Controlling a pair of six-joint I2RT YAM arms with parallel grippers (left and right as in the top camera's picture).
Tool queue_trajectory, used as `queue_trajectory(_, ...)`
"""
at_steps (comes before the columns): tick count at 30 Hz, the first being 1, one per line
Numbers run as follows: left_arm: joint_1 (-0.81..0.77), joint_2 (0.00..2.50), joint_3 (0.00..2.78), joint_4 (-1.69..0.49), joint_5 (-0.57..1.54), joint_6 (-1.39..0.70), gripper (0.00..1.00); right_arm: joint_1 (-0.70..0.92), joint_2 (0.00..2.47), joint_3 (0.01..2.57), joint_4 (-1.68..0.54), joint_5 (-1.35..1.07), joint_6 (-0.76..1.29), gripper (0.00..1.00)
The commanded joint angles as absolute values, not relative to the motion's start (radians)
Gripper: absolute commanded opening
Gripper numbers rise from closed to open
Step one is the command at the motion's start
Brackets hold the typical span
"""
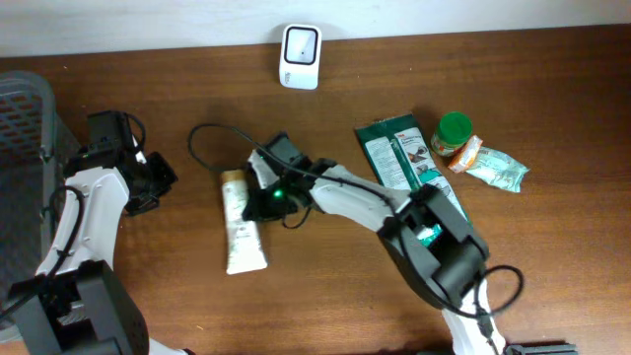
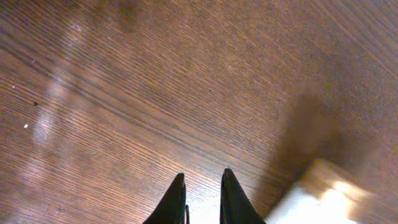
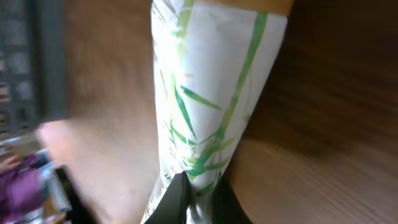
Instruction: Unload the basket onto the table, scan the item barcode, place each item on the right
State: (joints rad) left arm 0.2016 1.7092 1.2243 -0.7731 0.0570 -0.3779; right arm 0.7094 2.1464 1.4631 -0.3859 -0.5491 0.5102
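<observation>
The item, a white tube (image 1: 240, 237) printed with green leaves and fitted with a tan cap, lies on the table left of centre. My right gripper (image 1: 258, 202) reaches across to its upper half. In the right wrist view the tube (image 3: 211, 81) fills the middle and the right gripper (image 3: 200, 186) is shut on its lower part, pinching it between both fingers. Off to the left, my left gripper (image 1: 163, 177) hovers over bare wood. Its fingers stand close together with nothing between them (image 2: 202, 177). No barcode shows on the tube.
A white wall-plug-like device (image 1: 299, 56) sits at the back edge. A dark green packet (image 1: 399, 153), a green-lidded jar (image 1: 454, 133) and a pale teal sachet (image 1: 498, 166) lie at the right. A grey basket (image 1: 20, 108) stands at the far left. A blurred pale object (image 2: 323, 199) shows in the left wrist view.
</observation>
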Motion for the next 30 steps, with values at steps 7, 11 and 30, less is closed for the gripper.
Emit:
queue_trajectory(7,0.208,1.705,1.223,-0.774,0.068,-0.363,0.12,0.702,1.972,1.623,-0.904,0.112,0.355,0.04)
queue_trajectory(11,0.208,1.705,1.223,-0.777,0.068,-0.362,0.13,0.651,1.985,1.622,-0.936,-0.032,0.271,0.38)
queue_trajectory(30,0.208,1.705,1.223,-0.786,0.064,-0.362,0.2,0.497,2.197,1.441,-0.726,-0.659,0.369,0.36)
